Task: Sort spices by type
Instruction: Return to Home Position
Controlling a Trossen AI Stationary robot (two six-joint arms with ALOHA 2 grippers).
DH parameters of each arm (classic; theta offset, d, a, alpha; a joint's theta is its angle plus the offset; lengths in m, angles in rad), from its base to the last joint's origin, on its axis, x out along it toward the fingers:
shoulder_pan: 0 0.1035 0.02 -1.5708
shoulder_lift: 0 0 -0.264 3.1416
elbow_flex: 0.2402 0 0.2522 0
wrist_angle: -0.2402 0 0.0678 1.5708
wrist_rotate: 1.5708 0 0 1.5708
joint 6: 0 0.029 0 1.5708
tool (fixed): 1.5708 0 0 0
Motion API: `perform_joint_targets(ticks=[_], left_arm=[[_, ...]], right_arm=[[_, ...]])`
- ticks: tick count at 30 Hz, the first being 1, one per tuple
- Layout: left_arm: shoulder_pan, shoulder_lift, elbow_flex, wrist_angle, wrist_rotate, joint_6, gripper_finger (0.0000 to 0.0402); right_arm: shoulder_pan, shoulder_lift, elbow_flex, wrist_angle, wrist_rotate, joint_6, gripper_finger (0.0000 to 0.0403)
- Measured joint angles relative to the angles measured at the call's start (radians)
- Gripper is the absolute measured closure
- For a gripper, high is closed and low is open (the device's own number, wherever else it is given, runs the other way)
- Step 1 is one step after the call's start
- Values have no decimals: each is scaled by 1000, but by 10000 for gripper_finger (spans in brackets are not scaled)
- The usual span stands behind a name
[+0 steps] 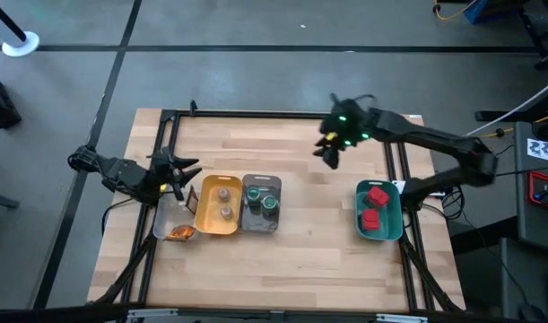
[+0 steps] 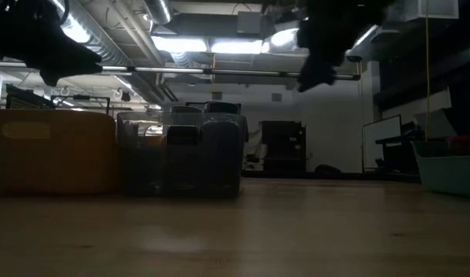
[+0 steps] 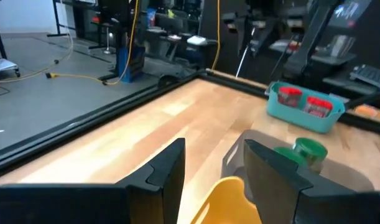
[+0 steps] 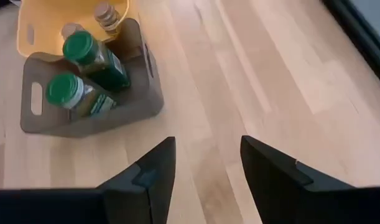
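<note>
From above, the left gripper hangs over the left edge of the pale wooden table, fingers spread and empty, just beside the rounded yellow plastic tray. That tray holds the two tan-grey jars. Touching it on the right, the grey plastic tray holds the two green-lidded jars. On its left, the clear plastic tray holds a flat brown-orange packet; whether a second lies there I cannot tell. The right gripper hovers above bare table, well apart from every spice. The teal plastic tray near the right edge holds the two red boxes.

At table height, both grippers hang dark above the trays, touching nothing.

The left wrist view shows its fingers parted with only table and yellow tray rim between them; two green lids lie just beyond.

The right wrist view shows wide-parted, empty fingers over bare wood, with the green-lidded jars upright well ahead.
</note>
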Motion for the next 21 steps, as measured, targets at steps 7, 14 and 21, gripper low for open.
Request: perform_joint_targets(ticks=[7, 14, 21], left_arm=[[0, 0, -55, 19, 1, -41, 253], [4, 2, -150, 170, -55, -9, 253], [53, 0, -154, 217, -204, 189, 253]], right_arm=[[-58, -382, -379, 213, -1, 90, 221], [-90, -741, -645, 328, 0, 170, 221], [-88, -1058, -766, 301, -9, 181, 221]])
